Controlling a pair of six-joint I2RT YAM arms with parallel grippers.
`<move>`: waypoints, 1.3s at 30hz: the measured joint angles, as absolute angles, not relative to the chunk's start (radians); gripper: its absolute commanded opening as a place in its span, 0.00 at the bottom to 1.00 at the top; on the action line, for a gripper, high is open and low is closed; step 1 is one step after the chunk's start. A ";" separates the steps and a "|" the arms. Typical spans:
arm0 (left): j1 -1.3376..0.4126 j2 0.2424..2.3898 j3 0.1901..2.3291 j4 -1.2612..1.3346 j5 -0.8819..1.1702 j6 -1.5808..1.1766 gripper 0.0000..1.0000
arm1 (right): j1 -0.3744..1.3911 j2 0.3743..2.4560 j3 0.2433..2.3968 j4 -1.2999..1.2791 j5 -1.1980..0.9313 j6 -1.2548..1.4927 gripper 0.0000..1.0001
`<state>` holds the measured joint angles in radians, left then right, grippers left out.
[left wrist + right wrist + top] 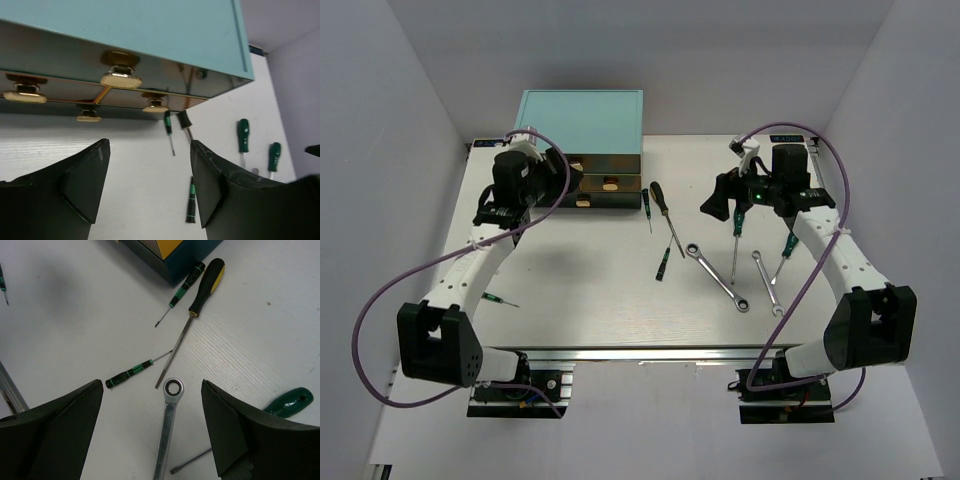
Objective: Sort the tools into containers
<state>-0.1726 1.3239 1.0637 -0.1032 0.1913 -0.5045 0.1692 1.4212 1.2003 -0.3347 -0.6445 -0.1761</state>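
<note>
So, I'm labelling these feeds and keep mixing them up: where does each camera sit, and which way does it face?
Top external: above and behind the bases, looking down on the table; left arm and right arm show whole.
Left wrist: well above the table, looking down at the cabinet, its drawers and gold knobs; the open left claw frames the bottom.
Right wrist: looking down at a wrench; right claw open at the bottom.
Shared: both wrist views catch the black-handled screwdriver beside the cabinet.

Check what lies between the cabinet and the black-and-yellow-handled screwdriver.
A small green-and-black screwdriver lies there, beside the larger screwdriver and just off the corner of the cabinet. The right wrist view shows it best; the top view agrees.
</note>
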 measured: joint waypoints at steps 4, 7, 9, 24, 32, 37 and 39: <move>-0.173 1.395 1.145 -0.149 0.162 -0.464 0.76 | 0.204 1.421 1.199 -0.303 -0.634 -0.111 0.85; -0.173 1.456 1.211 -0.178 0.148 -0.438 0.76 | 0.210 1.422 1.195 -0.285 -0.630 -0.082 0.85; -0.173 1.496 1.248 -0.190 0.142 -0.423 0.75 | 0.210 1.422 1.195 -0.279 -0.627 -0.070 0.85; -0.173 1.676 1.374 -0.265 0.111 -0.325 0.72 | 0.210 1.422 1.195 -0.259 -0.605 -0.050 0.85; -0.181 1.707 1.403 -0.246 0.094 -0.312 0.65 | 0.210 1.422 1.195 -0.259 -0.605 -0.046 0.85; -0.202 1.710 1.402 -0.233 0.066 -0.316 0.54 | 0.210 1.422 1.194 -0.259 -0.605 -0.047 0.85; -0.211 1.708 1.399 -0.230 0.051 -0.318 0.50 | 0.210 1.422 1.192 -0.259 -0.605 -0.047 0.85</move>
